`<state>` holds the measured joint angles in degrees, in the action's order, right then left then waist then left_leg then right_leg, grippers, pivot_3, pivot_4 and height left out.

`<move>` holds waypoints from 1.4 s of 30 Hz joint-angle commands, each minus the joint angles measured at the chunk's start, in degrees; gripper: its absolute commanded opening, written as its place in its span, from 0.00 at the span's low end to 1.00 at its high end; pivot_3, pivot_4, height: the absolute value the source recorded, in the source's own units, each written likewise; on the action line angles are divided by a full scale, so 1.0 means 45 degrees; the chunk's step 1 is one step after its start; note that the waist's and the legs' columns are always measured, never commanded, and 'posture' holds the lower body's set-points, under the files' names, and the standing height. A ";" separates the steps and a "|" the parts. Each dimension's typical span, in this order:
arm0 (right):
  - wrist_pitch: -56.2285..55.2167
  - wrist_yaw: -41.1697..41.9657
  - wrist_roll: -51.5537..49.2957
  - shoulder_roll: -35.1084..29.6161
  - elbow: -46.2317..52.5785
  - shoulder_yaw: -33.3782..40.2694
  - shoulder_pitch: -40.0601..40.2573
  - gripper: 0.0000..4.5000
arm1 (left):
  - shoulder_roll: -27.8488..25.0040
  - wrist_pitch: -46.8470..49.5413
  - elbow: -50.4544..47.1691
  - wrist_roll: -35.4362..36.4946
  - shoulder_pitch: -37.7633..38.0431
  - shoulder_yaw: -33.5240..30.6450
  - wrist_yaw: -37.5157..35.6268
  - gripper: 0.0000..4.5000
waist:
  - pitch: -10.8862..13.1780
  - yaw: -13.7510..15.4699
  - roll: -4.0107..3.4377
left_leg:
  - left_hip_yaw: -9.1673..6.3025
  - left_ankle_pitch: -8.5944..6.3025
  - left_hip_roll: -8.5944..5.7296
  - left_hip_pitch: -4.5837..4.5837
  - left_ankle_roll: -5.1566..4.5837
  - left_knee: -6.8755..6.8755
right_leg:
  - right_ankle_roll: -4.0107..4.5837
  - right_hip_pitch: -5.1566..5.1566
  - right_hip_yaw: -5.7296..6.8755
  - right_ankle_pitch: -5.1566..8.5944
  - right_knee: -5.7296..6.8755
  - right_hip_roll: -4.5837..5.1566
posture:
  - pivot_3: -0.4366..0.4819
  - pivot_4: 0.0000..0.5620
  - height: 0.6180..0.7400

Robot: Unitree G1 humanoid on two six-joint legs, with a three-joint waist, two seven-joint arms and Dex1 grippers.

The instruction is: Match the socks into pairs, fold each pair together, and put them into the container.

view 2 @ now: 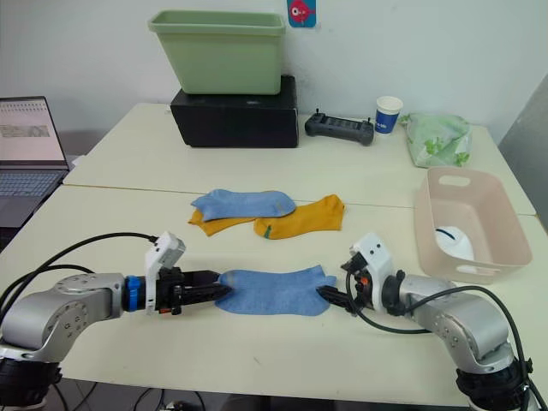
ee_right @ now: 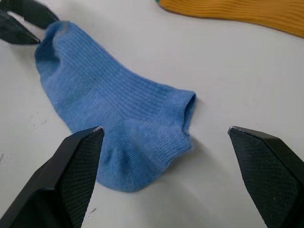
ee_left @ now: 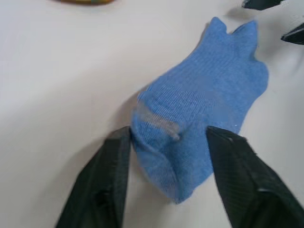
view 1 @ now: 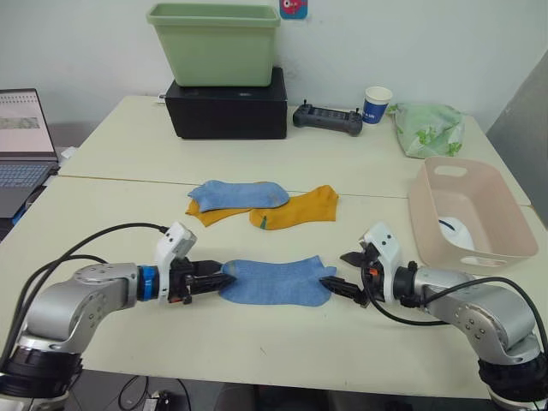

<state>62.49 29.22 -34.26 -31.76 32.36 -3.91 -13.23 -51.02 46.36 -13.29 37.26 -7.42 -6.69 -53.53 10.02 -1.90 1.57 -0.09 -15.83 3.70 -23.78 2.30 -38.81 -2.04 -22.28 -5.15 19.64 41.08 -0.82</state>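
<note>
Blue ribbed knit sock [view 1: 276, 281] flat on cream table [view 1: 360, 175], front centre, betw both grippers. L gripper [view 1: 224, 277] at toe end, fingers [ee_left: 102, 185] spread either side of toe, not clamped. R gripper [view 1: 344, 272] at cuff end, wide open, apart from sock. 2nd blue sock [view 1: 238, 194] overlaps 2 mustard socks [view 1: 295, 208] just behind. White sock [view 1: 457, 229] inside pink plastic basin [view 1: 505, 219], rounded corners, slot handles, R side.
</note>
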 commanded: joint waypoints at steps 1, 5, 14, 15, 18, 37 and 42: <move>-0.0978 0.0167 0.0207 -0.0137 0.0634 0.0050 0.0370 1.00 | 0.0719 -0.1395 -0.0885 -0.0211 0.0892 -0.1829 0.0935 0.84 | -0.0001 0.0008 0.0000 | 0.0000 0.0000 0.0001 -0.0001 0.0000 0.0000 | 0.0000 0.0000 0.0001 0.0000 0.0000 0.0002 | 0.48 0.27 0.64; -0.2012 -0.0018 0.0768 0.0110 0.0561 -0.0175 0.0945 1.00 | 0.1803 -0.2230 -0.1409 -0.0835 0.2232 -0.2261 0.2065 0.97 | -0.0003 0.0016 0.0004 | 0.0004 0.0001 -0.0003 0.0001 0.0001 -0.0002 | -0.0001 0.0006 -0.0008 0.0000 -0.0005 0.0021 | 0.48 0.27 0.64; -0.3208 -0.0539 0.2028 0.0789 -0.0432 -0.0806 0.1540 1.00 | 0.3457 -0.2008 -0.1796 -0.1010 0.2636 -0.1168 0.3364 0.97 | -0.0013 0.0016 0.0018 | 0.0010 0.0003 -0.0011 -0.0002 0.0007 -0.0013 | -0.0024 0.0018 -0.0001 -0.0015 -0.0005 0.0021 | 0.48 0.27 0.64; -0.3244 -0.0548 0.2108 0.0844 -0.0517 -0.0891 0.1562 1.00 | 0.3494 -0.1963 -0.1800 -0.1043 0.2618 -0.1029 0.3394 0.97 | -0.0016 0.0017 0.0022 | 0.0009 0.0004 -0.0009 -0.0002 0.0008 -0.0013 | -0.0024 0.0017 0.0000 -0.0015 -0.0005 0.0020 | 0.48 0.27 0.64; -0.3439 -0.0461 0.2352 0.0879 -0.0685 -0.1267 0.1699 0.86 | 0.3548 -0.1696 -0.1851 -0.1007 0.2765 -0.0709 0.3440 0.84 | -0.0017 0.0010 0.0020 | 0.0001 0.0004 -0.0002 0.0000 0.0007 -0.0011 | -0.0023 0.0015 0.0004 -0.0015 -0.0001 0.0012 | 0.48 0.27 0.64; -0.3423 0.1295 0.1680 -0.0391 0.0800 -0.1141 0.2902 0.00 | 0.2669 -0.0546 -0.2882 0.0104 0.3507 -0.0692 0.2373 0.01 | -0.0023 0.0019 0.0021 | -0.0001 0.0004 -0.0006 0.0004 0.0007 -0.0015 | -0.0024 0.0025 0.0002 -0.0015 -0.0003 0.0019 | 0.48 0.27 0.64; -0.3084 0.1603 0.1154 -0.1162 0.1503 -0.0768 0.3754 0.00 | 0.2174 -0.0294 -0.3250 0.0348 0.4428 -0.1048 0.2240 0.01 | -0.0023 0.0010 0.0020 | -0.0008 0.0003 -0.0005 0.0010 0.0007 -0.0014 | -0.0024 0.0031 0.0005 -0.0015 -0.0001 0.0019 | 0.48 0.27 0.64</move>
<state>48.73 35.90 -27.93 -36.61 36.50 -8.86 3.40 -40.52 44.72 -25.90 38.05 11.80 -10.19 -42.89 9.92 -1.86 1.66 -0.12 -15.81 3.68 -23.73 2.33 -38.88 -2.15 -22.13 -5.12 19.57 41.08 -0.75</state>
